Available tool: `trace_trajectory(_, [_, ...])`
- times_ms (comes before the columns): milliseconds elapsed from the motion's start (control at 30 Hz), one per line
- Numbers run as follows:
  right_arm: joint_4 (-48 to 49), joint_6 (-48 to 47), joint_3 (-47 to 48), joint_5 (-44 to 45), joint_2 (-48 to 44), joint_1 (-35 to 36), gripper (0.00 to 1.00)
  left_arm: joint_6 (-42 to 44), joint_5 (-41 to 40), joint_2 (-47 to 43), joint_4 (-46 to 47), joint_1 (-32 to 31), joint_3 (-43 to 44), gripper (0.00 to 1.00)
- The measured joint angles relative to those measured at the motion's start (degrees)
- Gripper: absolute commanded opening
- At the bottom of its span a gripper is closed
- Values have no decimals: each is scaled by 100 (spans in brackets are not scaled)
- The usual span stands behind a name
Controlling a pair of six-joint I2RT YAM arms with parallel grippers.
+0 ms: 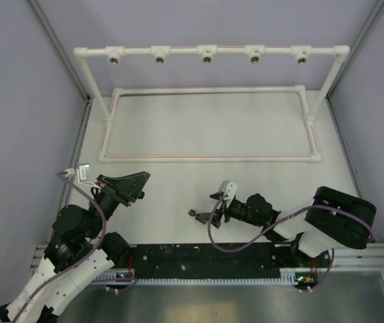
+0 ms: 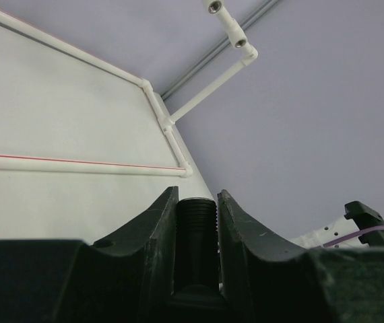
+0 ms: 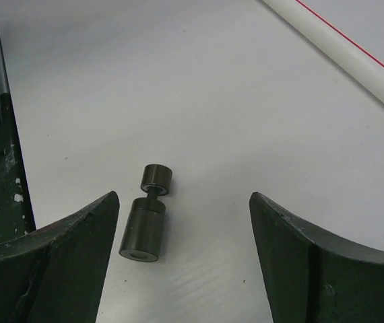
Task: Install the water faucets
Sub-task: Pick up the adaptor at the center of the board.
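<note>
Left fingers (image 2: 153, 229) clamp the threaded faucet (image 2: 197, 225); right fingers (image 3: 71, 239) gape wide short of the loose faucet (image 3: 145, 222) on the desk (image 3: 232, 101): centre them, then close gently.

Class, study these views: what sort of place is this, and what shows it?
Probably a robotics test cell, not real plumbing: plain walls box in a white table, a mock-up white pipe frame stands on it, and a left arm and right arm sit at its near edge.
</note>
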Motion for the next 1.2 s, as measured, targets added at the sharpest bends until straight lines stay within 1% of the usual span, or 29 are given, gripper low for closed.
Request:
trace_trajectory(133, [767,-68,-48,365,640,380,77,-20,-2,9,15,0,-24,0])
trace_trajectory(267, [1047,-144,2,951,1650,977,76,-57,0,9,35,0,-44,0])
trace_trajectory(433, [1556,-236,586,1853,2581,1631,72,-94,-4,7,28,0,-44,0])
trace_trajectory(567, [1843,-227,894,2291,3003,1825,59,-94,-13,-7,-2,0,-44,0])
trace_trajectory(667, [2022,-212,964,2422,3180,1827,54,-94,-28,-9,-46,0,-44,0])
trace_trajectory(700, [2059,-214,966,2430,3209,1827,52,-92,-28,-9,-59,0,-44,0])
trace_trajectory(833, [2253,-175,920,2376,3327,1827,43,-92,-28,-9,-90,0,-44,0])
trace_trajectory(1000, [2621,-83,881,2208,3554,1843,29,-98,-28,-4,-87,0,-44,0])
trace_trajectory(1033, [2656,-81,883,2201,3591,1847,25,-98,-28,-4,-90,0,-44,0])
trace_trajectory(1100, [2664,-68,892,2225,3624,1860,10,-103,-28,-4,-87,0,-44,0])
trace_trajectory(1167, [2664,-61,892,2229,3657,1864,0,-111,-33,-4,-87,0,-44,0])
trace_trajectory(1200, [2664,-59,892,2229,3663,1864,0,-122,-35,-4,-85,0,-44,0])
